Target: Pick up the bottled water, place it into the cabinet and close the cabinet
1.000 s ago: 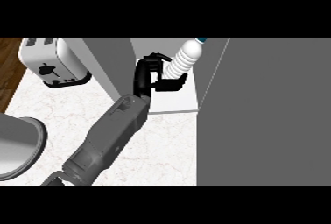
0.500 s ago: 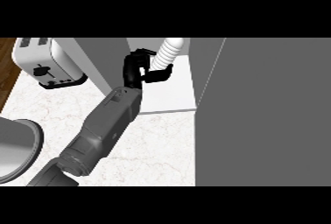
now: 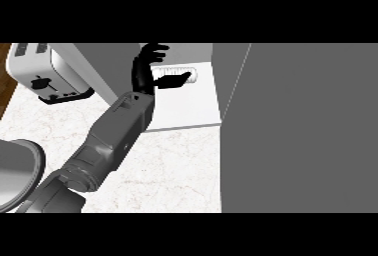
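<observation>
The bottled water (image 3: 179,71) is lying on its side on the cabinet (image 3: 184,107) shelf, long axis running left-right. The left robot hand (image 3: 148,70) is hovering beside it, fingers spread, released.

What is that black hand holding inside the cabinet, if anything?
Nothing. The left hand is open, its fingers spread. The pale ribbed water bottle lies beside it on the white cabinet shelf.

I see a white marbled stone counter (image 3: 173,165). A white and black toaster (image 3: 46,70) sits at its far-left corner, brown wooden floor (image 3: 6,75) beyond.
</observation>
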